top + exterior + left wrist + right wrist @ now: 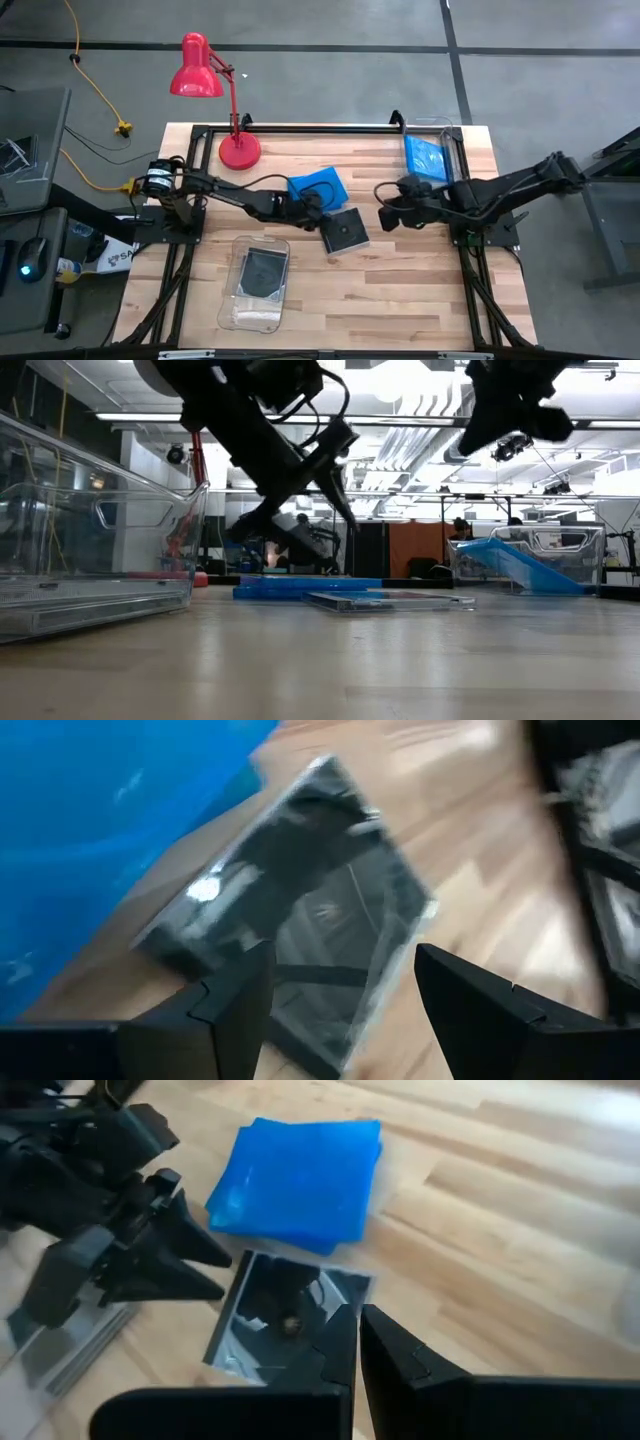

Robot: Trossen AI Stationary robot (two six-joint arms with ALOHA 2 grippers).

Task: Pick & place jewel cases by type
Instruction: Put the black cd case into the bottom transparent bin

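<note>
A dark jewel case [345, 232] lies flat on the table's middle, and the left wrist view shows it [300, 900] too. A stack of bright blue cases [318, 186] lies just beyond it, toward the far edge. My left gripper [318, 215] is open and hovers above the dark case's left edge; in the low view its fingers [345, 510] stand clear of the case [385, 600]. My right gripper [390, 212] is shut, raised right of the dark case [285, 1315]. Another dark case [263, 270] lies in the near-left clear bin. One blue case [428, 155] leans in the far-right bin.
A clear bin [258, 310] sits near the table's left front, another clear bin [452, 130] at the far right corner. A red desk lamp [238, 148] stands at the far left. Black frame rails [300, 128] run along the far edge and both sides. Bare wood lies along the near right.
</note>
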